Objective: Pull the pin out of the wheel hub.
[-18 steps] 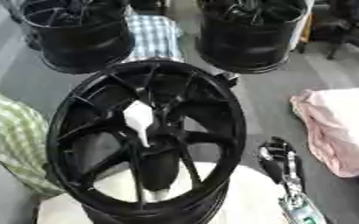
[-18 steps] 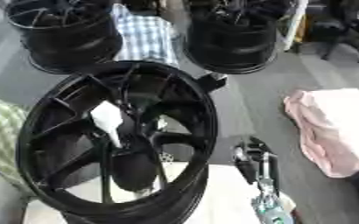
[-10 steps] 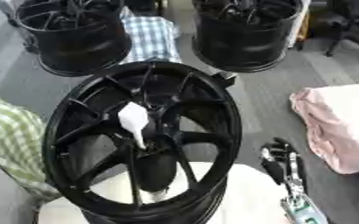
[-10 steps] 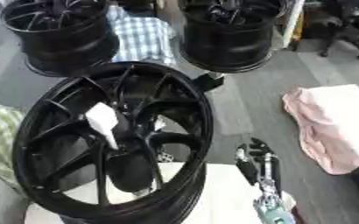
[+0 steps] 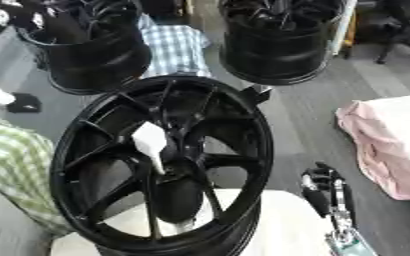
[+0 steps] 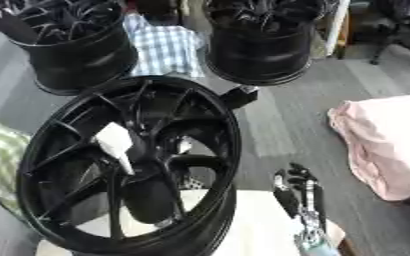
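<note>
A black wheel hub (image 5: pixel 160 165) lies flat on a pale surface (image 6: pixel 261 225), its open spoked face turned up toward the robot's head. A white pin (image 5: pixel 150 144) sticks out of the hub's centre, blocky at the top and narrowing downward.

The right hand (image 5: pixel 324 187) sits low to the right of the hub, just beside its rim and apart from it, fingers pointing up; I cannot tell how far they are spread. The pin lies up and to the left of that hand, with the hub's rim and spokes between them.

Beyond the hub stand two more black wheels (image 6: pixel 261 42), with a blue checked cloth (image 6: pixel 165 47) between them. A pink cloth (image 5: pixel 388 142) lies right of the hand.
</note>
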Tool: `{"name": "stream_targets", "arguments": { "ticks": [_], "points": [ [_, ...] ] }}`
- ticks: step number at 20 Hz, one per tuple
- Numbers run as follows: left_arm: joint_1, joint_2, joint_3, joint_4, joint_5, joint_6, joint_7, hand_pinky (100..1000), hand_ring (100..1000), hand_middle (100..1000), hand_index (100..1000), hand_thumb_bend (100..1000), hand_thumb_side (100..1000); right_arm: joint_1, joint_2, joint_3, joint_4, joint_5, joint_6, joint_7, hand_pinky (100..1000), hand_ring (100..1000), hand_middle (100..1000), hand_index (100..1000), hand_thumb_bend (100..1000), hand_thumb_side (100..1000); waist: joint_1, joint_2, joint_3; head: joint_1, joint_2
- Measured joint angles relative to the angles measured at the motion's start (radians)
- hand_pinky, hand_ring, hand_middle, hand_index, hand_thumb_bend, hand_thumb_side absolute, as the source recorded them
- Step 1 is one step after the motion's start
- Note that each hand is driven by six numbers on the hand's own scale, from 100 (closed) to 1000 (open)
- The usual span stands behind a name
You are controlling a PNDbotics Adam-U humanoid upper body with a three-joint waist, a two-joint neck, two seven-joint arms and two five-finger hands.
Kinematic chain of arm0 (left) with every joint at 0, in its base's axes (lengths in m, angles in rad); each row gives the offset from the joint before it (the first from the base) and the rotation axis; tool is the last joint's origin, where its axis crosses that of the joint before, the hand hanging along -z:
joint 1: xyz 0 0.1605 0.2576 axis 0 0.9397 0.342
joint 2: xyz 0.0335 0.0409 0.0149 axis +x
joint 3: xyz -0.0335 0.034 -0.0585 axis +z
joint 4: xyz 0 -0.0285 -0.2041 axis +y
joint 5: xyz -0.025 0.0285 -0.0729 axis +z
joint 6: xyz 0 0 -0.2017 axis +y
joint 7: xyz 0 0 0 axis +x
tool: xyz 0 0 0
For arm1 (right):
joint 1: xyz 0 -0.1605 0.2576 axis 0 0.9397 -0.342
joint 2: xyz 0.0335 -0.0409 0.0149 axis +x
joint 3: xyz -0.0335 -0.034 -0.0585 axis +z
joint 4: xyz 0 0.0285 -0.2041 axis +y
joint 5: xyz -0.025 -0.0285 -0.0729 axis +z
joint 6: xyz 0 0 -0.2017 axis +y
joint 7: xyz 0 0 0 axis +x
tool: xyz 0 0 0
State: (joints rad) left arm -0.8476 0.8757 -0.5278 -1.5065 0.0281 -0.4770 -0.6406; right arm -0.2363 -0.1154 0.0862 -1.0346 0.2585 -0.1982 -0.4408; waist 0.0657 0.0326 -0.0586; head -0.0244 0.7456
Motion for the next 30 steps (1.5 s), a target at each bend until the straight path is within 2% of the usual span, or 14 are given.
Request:
{"name": "stream_targets", "arguments": {
  "ticks": [2,5,11,16,26,30],
  "points": [
    [-0.024,-0.041,-0.051,0.038,-0.058,-0.018,0.018,876,890,897,907,579,400,0.0,0.0,0.001,0.0,0.002,-0.002,0.003,750,712,704,828,100,448,0.001,0.0,-0.004,0.001,0.0],
    [-0.047,-0.092,-0.098,0.105,-0.145,-0.05,0.05,878,892,901,905,566,370,0.0,0.0,0.001,0.0,0.002,-0.004,0.006,750,712,704,828,100,448,0.004,0.0,-0.009,0.004,0.0],
    [-0.069,-0.168,-0.133,0.217,-0.245,-0.077,0.077,864,883,871,891,556,352,-0.001,0.0,0.006,0.0,0.003,-0.007,0.008,750,712,704,828,100,449,0.005,0.0,-0.014,0.006,0.0],
    [-0.069,-0.199,-0.17,0.247,-0.246,-0.079,0.079,853,869,835,874,547,347,-0.001,0.001,0.007,0.0,0.003,-0.007,0.009,750,712,704,828,100,448,0.005,0.002,-0.016,0.011,0.0],
    [-0.061,-0.199,-0.221,0.241,-0.231,-0.079,0.079,817,775,657,739,472,351,-0.001,0.001,0.007,0.0,0.003,-0.008,0.01,750,712,704,828,100,449,0.005,0.002,-0.019,0.015,0.0],
    [-0.058,-0.199,-0.224,0.239,-0.232,-0.079,0.079,801,731,586,683,379,295,-0.001,0.001,0.007,0.0,0.003,-0.008,0.011,750,712,704,828,100,449,0.005,0.002,-0.019,0.017,0.0]
  ]
}}
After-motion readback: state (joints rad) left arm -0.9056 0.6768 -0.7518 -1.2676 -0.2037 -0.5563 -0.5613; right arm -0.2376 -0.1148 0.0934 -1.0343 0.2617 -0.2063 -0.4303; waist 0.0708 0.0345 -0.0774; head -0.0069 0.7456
